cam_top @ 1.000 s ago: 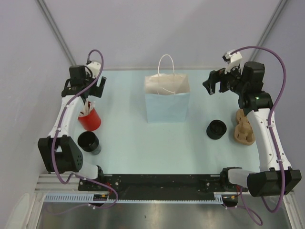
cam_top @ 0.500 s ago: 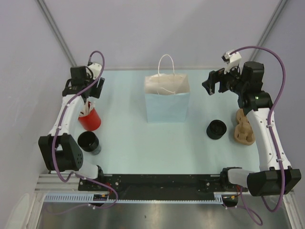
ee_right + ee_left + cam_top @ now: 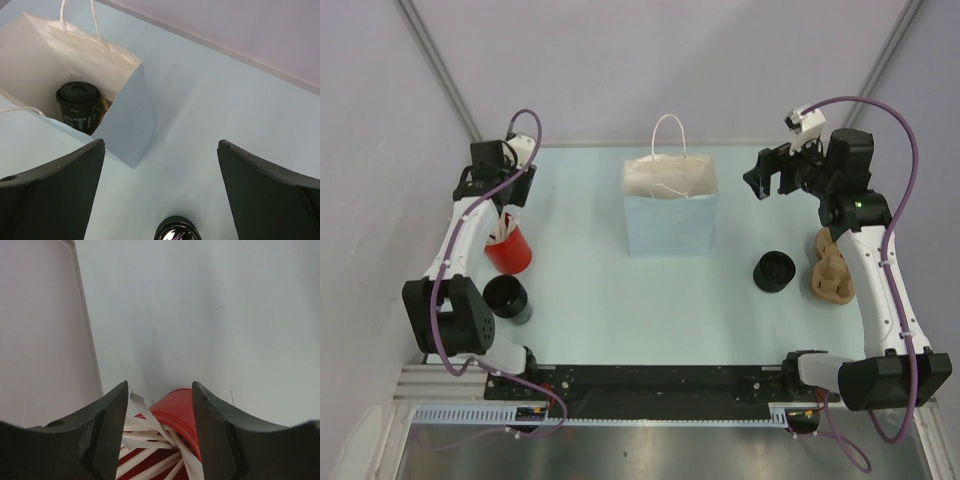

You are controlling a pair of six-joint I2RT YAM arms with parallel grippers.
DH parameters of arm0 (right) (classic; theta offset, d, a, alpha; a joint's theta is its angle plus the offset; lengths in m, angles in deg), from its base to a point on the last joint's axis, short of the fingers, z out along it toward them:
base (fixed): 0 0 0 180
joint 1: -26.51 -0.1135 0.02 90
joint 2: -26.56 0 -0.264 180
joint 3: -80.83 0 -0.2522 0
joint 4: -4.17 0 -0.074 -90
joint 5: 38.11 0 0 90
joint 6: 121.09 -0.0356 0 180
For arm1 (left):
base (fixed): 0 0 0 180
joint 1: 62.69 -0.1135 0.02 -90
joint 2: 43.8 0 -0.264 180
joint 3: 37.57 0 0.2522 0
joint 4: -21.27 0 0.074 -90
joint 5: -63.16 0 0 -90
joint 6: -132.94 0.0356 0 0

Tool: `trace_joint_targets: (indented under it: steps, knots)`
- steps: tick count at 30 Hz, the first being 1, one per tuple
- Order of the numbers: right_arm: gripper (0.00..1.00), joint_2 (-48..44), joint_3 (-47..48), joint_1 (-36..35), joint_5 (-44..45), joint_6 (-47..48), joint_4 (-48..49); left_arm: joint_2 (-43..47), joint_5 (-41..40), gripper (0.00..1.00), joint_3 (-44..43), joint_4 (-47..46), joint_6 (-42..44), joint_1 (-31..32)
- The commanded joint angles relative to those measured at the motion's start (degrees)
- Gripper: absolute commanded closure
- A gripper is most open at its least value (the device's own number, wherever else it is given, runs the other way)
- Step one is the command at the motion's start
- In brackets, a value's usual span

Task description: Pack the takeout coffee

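Takeout coffee (image 3: 77, 102): short black cup with a black sip lid, upright inside the pale-blue paper bag (image 3: 127, 125), seen from the right wrist through the bag's open top. It sits low against the bag's inner wall. Something brown shows beside it in the bag.

Bag stands upright at the far middle of the tabletop (image 3: 600, 290), one handle up, the near one drooping.

Right pincer (image 3: 161, 145): spread wide, holding nothing, in the air to the right of the bag and apart from it.

Left pincer (image 3: 159, 390): fingers parted, nothing gripped, directly over the red cup (image 3: 175, 412). Red cup holds a bundle of white straws (image 3: 145, 432), leaning at mixed angles; whether the fingers touch them cannot be told.

Second black cup (image 3: 774, 271) stands on the tabletop right of the bag, just beside the brown pulp carrier (image 3: 832, 267). Carrier's pockets hold nothing visible.

Third black cup (image 3: 506, 297) stands near the red cup, on its near side. Contents of both loose black cups cannot be told.
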Motion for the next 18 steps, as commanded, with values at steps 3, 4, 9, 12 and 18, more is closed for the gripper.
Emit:
trace_joint_targets:
  steps: [3, 4, 9, 12, 18]
  knots:
    - [0.0, 0.0, -0.5, -0.1, -0.9, 0.2, 1.9, 0.4, -3.3, 0.41, 0.9, 0.7, 1.6, -0.3]
    - [0.0, -0.1, -0.4, -0.1, -1.0, 0.1, 2.0, 0.6, -3.7, 0.41, 1.1, 0.6, 1.7, -0.3]
    - [0.0, 0.0, -0.5, 0.0, -1.2, 0.1, 2.0, 1.7, -4.9, 0.41, 1.9, 0.6, 2.2, -0.3]
    - [0.0, 0.0, -0.5, -0.1, -1.3, 0.0, 1.8, 2.0, -5.4, 0.43, 2.2, 0.6, 2.5, -0.3]
    - [0.0, 0.1, -0.5, 0.1, -1.6, 0.1, 1.8, 2.5, -5.3, 0.54, 2.7, 0.7, 2.7, -0.3]
